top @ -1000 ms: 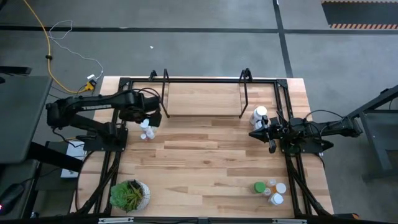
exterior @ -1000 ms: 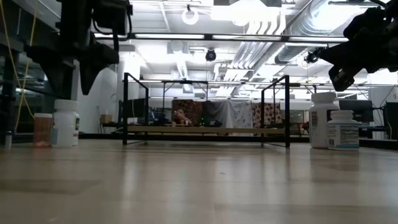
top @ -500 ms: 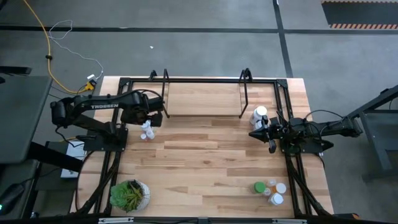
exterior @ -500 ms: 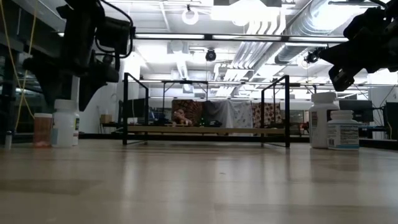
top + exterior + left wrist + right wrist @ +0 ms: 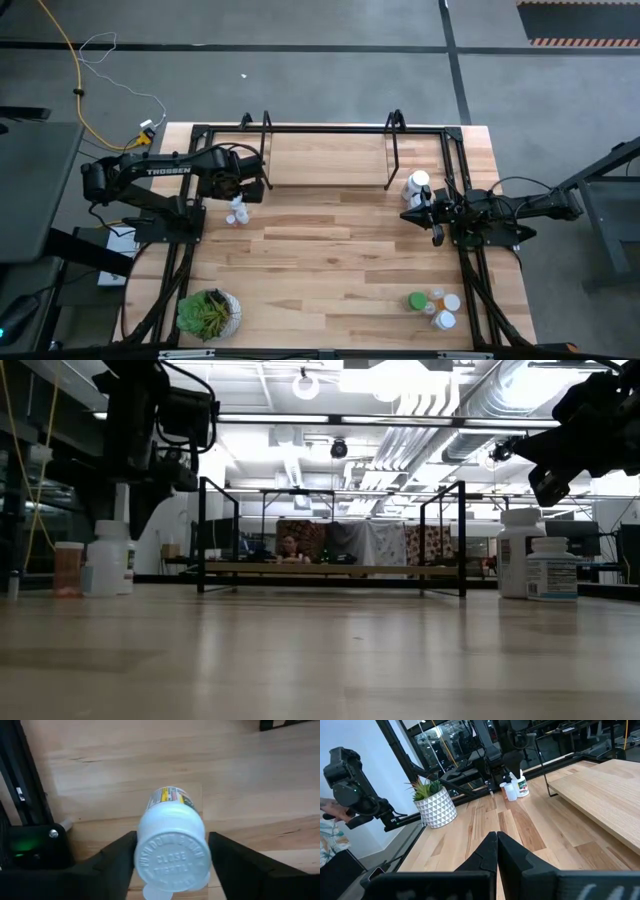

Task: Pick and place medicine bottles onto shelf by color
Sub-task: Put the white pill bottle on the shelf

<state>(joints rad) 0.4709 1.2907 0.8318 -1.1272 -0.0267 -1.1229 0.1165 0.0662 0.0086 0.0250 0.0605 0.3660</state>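
While the left gripper [image 5: 240,199] hung just off the shelf's [image 5: 330,158] left front corner, its fingers [image 5: 117,862] stood on either side of a white bottle [image 5: 171,845], right up against the cap with no gap showing on either side, closing on it. That bottle stood upright on the table [image 5: 330,260], and in the low view it rose beside an orange bottle [image 5: 68,568], both left of the shelf. The shelf itself, a light board in a black wire frame, lay along the table's far edge and carried no bottles. Off its right front corner two white bottles [image 5: 416,185] stood together, and just in front of them the right gripper [image 5: 408,215] hovered with its fingers [image 5: 512,854] pressed together, holding nothing. Well away from the shelf, near the table's front right corner, a green bottle [image 5: 417,301] sat in a small cluster with an orange one [image 5: 438,296] and two white-capped ones [image 5: 446,318]. A potted plant [image 5: 208,313] stood at the front left corner.
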